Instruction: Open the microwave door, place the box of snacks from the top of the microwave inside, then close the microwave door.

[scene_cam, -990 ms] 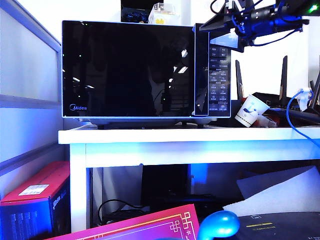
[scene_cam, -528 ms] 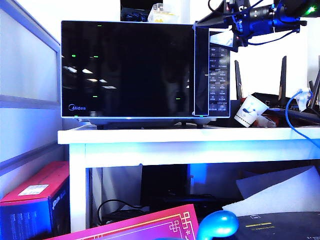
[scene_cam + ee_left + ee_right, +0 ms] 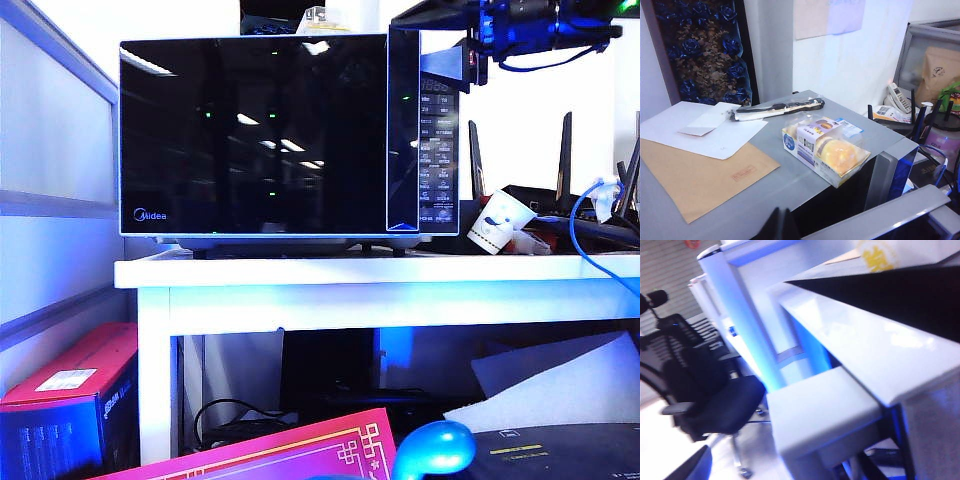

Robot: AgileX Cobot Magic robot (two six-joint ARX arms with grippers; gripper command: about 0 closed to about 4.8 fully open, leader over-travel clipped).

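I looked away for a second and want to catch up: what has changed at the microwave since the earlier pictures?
The microwave door has swung further out toward the camera, so it looms larger. The right gripper, by the door's top right corner, has risen. The box of snacks is on top as before; the paper cup has not moved.

The microwave door (image 3: 255, 135) bears a small "Midea" logo at its lower left corner.

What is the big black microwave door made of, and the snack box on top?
The microwave door looks like glossy dark glass: it mirrors ceiling lights. The box of snacks seems thin clear plastic with a printed paper label; yellow cakes show through and the wrap glints. Neither is certain from looks alone.
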